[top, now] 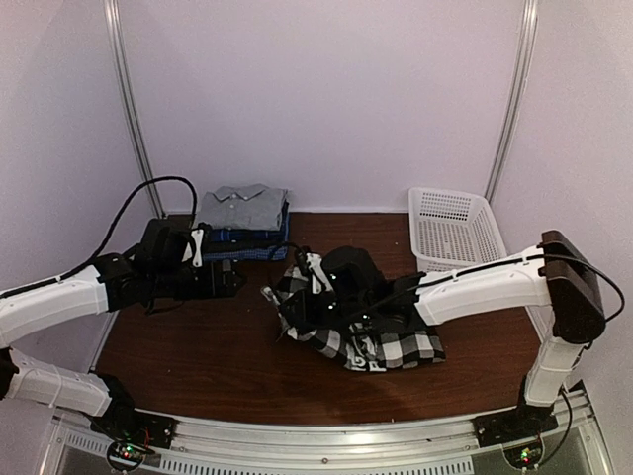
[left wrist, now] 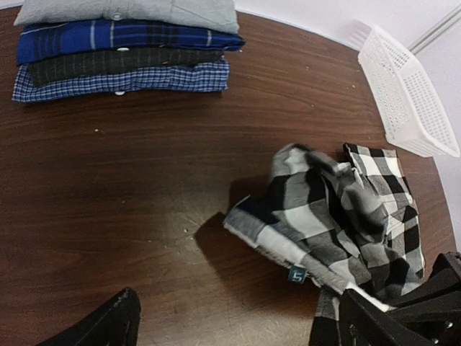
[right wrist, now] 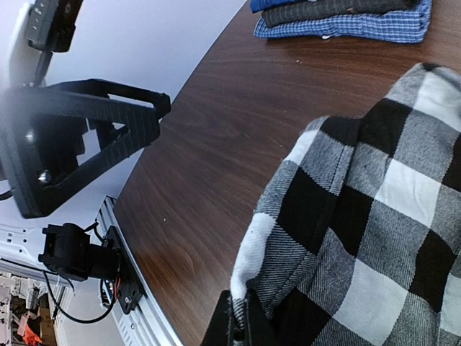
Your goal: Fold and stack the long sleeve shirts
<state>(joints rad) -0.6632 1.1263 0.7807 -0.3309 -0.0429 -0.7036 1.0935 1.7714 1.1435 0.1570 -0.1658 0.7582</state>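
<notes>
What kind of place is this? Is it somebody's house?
Probably a robot lab or test booth, not a house. A left arm and a right arm are bolted to a metal rail at the table edge, and plain walls close it in.

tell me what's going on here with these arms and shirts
The right claw is shut on an edge of the crumpled black-and-white checked shirt in the middle of the table. The left claw hangs open beside a stack of folded shirts at the back, holding nothing. The white basket sits apart on the right.
</notes>
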